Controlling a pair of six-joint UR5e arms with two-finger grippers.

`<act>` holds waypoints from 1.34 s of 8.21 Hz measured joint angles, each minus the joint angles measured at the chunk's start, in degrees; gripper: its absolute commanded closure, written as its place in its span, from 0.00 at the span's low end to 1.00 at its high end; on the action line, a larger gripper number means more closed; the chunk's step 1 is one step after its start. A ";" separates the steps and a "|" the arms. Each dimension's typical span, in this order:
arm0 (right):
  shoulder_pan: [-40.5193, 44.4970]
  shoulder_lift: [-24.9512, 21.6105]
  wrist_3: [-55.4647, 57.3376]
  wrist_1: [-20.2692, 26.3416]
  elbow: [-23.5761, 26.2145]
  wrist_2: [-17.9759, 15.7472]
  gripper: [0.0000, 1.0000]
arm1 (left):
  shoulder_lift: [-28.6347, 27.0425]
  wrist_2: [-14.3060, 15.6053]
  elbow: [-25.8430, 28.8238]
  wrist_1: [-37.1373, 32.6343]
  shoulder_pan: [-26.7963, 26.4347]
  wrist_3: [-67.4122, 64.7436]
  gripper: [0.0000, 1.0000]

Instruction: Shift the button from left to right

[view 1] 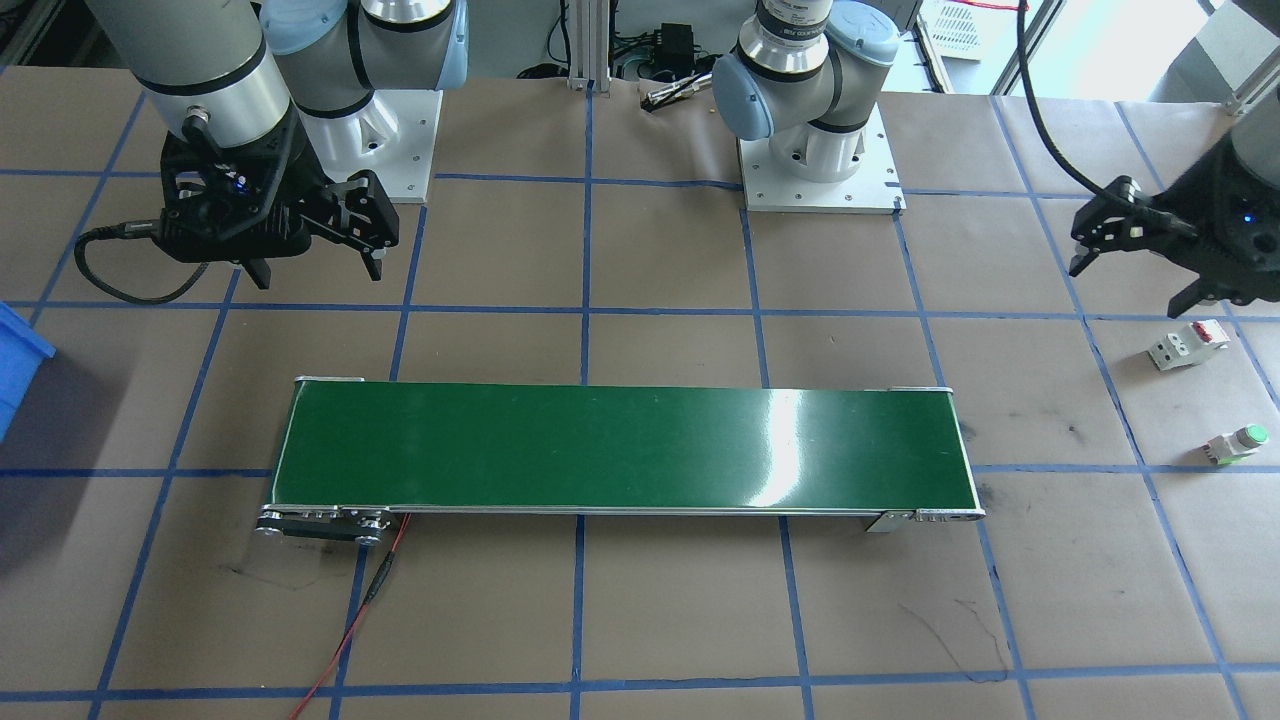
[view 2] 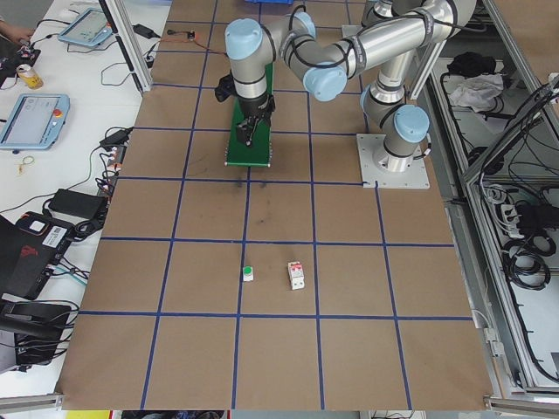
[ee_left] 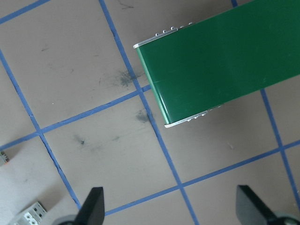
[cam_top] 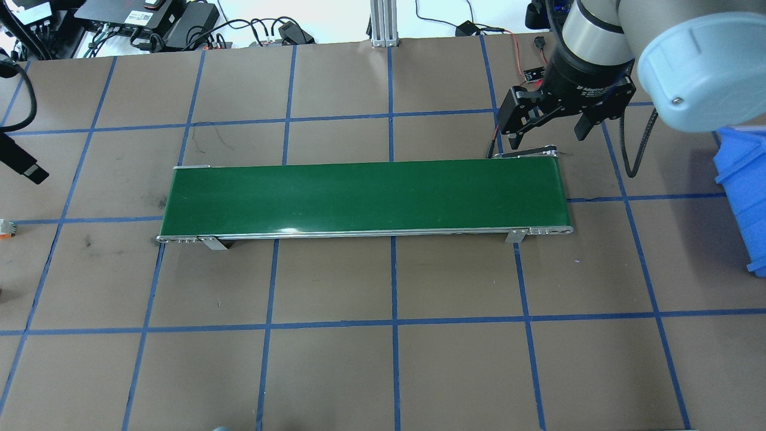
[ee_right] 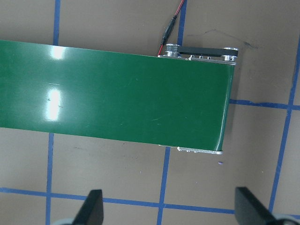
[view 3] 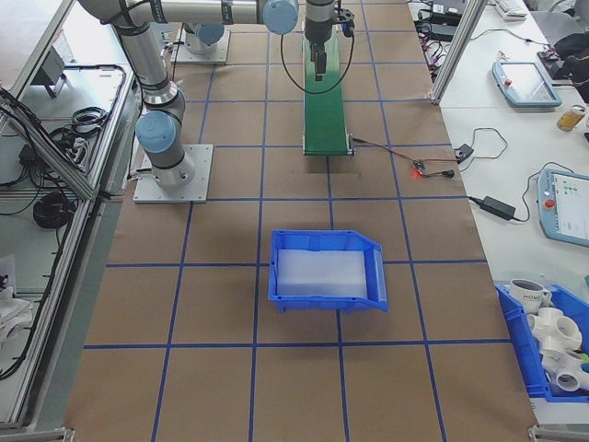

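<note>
While seen from the front-facing camera, lying on the tabletop [view 1: 640, 620] at far right: button [view 1: 1237, 444], green cap up-right, well apart from the belt [view 1: 620, 448]. Just behind it, a white breaker [view 1: 1186, 345] with a red part. Hovering above and behind both — left claw [view 1: 1135, 262], fingers spread, holding nothing. At upper left, right claw [view 1: 318, 258], fingers likewise apart and empty, behind the belt's left end. Blue bin [view 1: 20, 365] cut off at the left edge.

From overhead: right claw [cam_top: 547, 129] spread wide at the belt's [cam_top: 365, 197] far right end; button partly in frame at the left edge.

From the left-end camera: button [view 2: 248, 274] in the foreground, just left of the breaker [view 2: 296, 275], both well nearer than the belt [view 2: 251, 140].

From the right-end camera: blue bin [view 3: 327, 270] near, belt [view 3: 325, 101] beyond it.

From the left wrist: fingertips [ee_left: 93, 206] wide apart over bare paper — the breaker and the button's edge at lower left, belt at upper right.

From the right wrist: fingertips [ee_right: 91, 206] wide apart, belt end [ee_right: 187, 105] beyond them.
</note>
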 measured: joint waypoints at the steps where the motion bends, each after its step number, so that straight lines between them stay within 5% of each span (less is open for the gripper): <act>1: 0.00 0.00 0.00 0.00 0.03 0.00 0.00 | -2.37 -0.01 0.08 3.47 3.22 8.60 0.00; 5: 0.00 0.01 0.00 0.00 0.14 0.00 0.00 | -11.88 0.02 2.54 13.20 13.43 39.01 0.00; 11: 0.00 -0.04 0.00 -0.03 0.34 0.00 0.00 | -26.04 -1.23 5.43 23.90 15.29 65.55 0.00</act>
